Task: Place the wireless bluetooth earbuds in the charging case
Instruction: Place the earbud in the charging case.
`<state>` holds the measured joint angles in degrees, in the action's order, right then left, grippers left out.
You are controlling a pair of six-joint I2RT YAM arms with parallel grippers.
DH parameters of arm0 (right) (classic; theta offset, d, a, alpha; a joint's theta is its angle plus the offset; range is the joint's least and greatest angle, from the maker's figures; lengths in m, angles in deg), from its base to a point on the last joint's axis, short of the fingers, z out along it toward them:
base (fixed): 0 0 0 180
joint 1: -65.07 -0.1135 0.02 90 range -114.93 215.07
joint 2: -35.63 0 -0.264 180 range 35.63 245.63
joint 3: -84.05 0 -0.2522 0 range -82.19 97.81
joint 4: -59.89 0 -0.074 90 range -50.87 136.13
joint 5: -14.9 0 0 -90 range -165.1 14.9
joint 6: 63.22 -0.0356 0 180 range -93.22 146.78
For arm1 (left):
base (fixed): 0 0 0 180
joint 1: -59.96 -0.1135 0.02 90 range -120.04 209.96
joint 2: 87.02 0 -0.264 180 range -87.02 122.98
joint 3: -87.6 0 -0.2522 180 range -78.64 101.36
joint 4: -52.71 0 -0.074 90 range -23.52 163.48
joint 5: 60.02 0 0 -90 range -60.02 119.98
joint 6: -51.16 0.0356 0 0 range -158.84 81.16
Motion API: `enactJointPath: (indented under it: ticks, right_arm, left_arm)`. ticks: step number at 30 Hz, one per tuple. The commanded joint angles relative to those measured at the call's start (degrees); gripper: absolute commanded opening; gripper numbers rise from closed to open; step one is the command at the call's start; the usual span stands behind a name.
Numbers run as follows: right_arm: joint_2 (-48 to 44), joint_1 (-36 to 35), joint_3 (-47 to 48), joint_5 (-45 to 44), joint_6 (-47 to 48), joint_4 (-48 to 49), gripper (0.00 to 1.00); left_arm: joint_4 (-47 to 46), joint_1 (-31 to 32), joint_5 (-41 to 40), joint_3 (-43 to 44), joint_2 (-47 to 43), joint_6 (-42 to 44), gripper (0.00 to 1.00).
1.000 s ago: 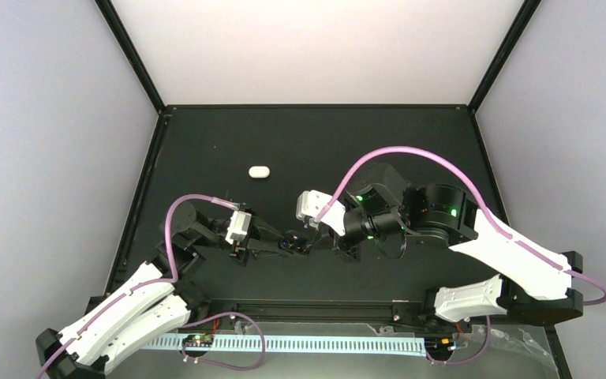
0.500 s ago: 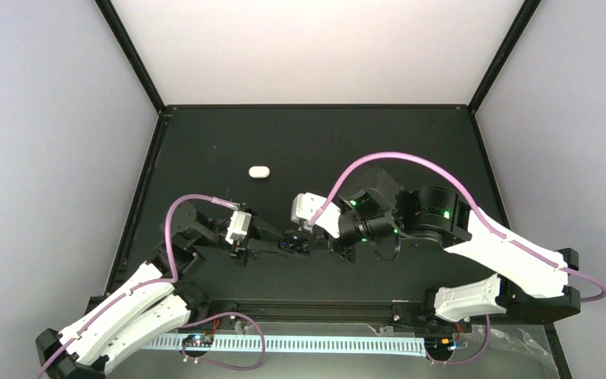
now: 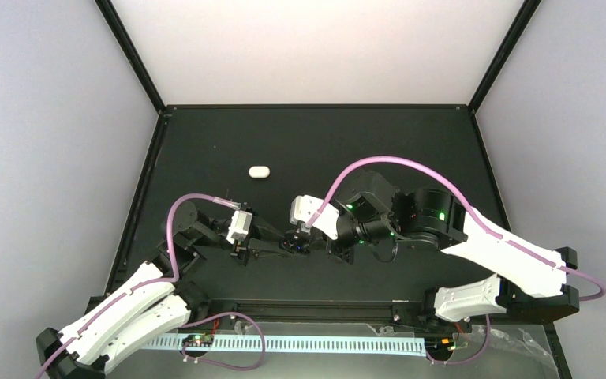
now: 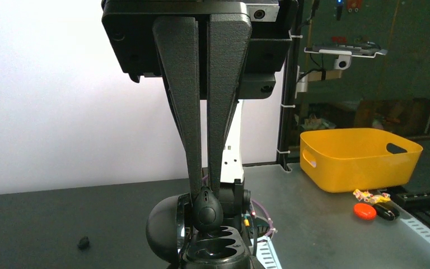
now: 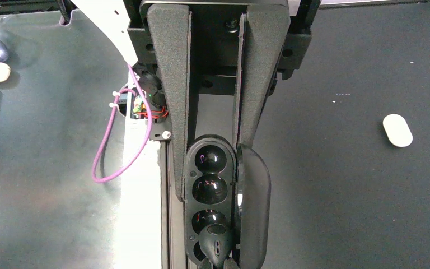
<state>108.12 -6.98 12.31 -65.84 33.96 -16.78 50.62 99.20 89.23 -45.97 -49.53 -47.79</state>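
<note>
Black earbud [image 4: 207,208], long axis upright and tip pointing down, hangs over the open case's [image 5: 210,188] end socket, pinched by the left end effector [image 4: 204,196]. The right end effector [image 5: 213,168] clamps the case lengthwise.

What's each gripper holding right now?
Left gripper: closed on a black earbud.
Right gripper: closed on the open charging case.

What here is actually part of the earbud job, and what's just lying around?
Part of the job:
- black earbud, pinched in the left hand
- open black charging case, gripped by the right hand

Just lying about:
- white pill-shaped object, alone on the table
- yellow bin, off to the side
- small red disc, near the bin
</note>
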Motion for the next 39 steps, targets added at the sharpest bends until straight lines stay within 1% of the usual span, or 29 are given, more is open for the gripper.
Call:
enactJointPath:
  ticks: [1,25,30,39]
  right_arm:
    - [0.2,-0.9,-0.37,-1.41,-0.39,0.45,0.01]
    - [1.8,-3.01,-0.17,-3.58,0.66,0.52,0.01]
    - [1.33,-3.1,-0.08,-3.88,0.39,0.71,0.1]
    - [0.14,-3.09,0.38,-3.61,0.29,1.23,0.18]
  left_arm:
    - [-0.9,0.53,0.04,2.75,-0.41,1.07,0.02]
    - [-0.93,0.88,0.18,2.71,-0.36,1.17,0.02]
    - [-0.91,0.84,0.09,2.75,-0.37,1.13,0.02]
    - [-0.84,0.97,0.02,2.7,-0.23,1.22,0.02]
